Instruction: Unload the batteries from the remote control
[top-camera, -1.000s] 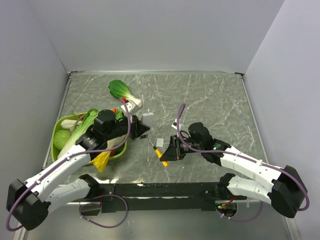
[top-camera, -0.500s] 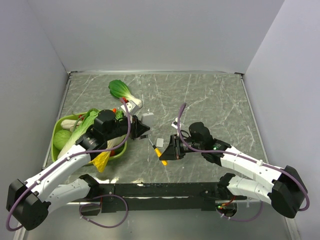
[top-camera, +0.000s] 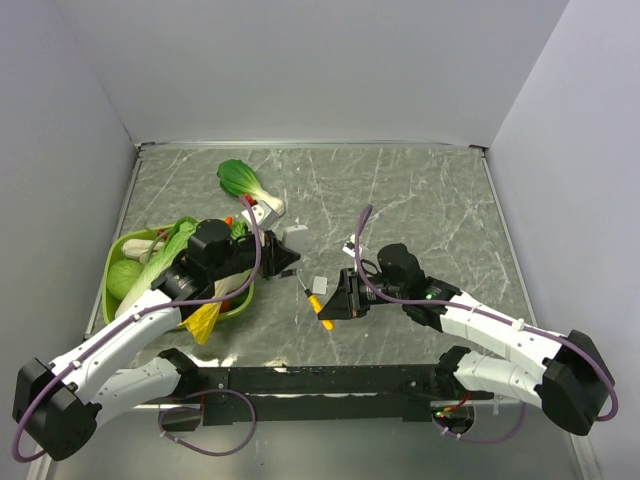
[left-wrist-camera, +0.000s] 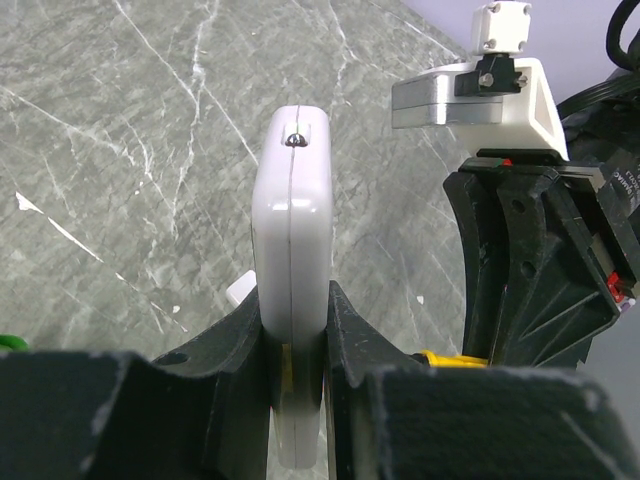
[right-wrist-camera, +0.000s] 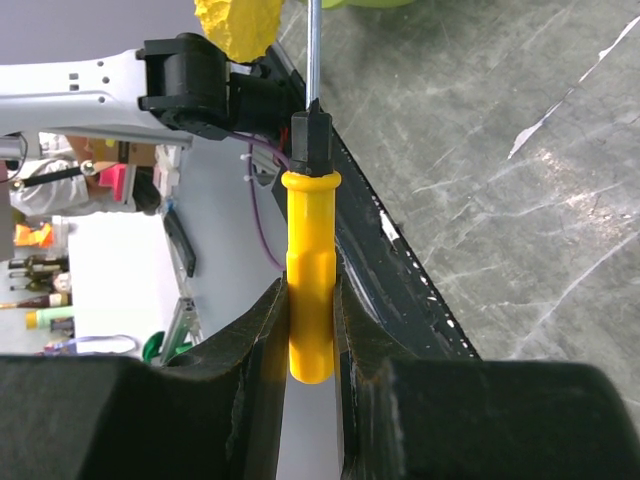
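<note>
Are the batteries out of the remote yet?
Not yet, it seems. Done: a small grey square piece, perhaps the cover, lies on the table. In hand: the left fingers clamp the white remote edge-on, the right fingers grip the yellow screwdriver. Left: no batteries show anywhere, so they likely need getting out.

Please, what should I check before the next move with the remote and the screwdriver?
1. Hold of the left gripper on the remote control: ok, shut on it, edge-on.
2. Hold of the right gripper on the screwdriver: ok, shut on the yellow handle.
3. Tip of the screwdriver at the remote control: ok, at its lower end in the top view.
4. Compartment open: cannot tell; a grey cover piece lies on the table.
5. Are the batteries out: cannot tell, none in view.
</note>
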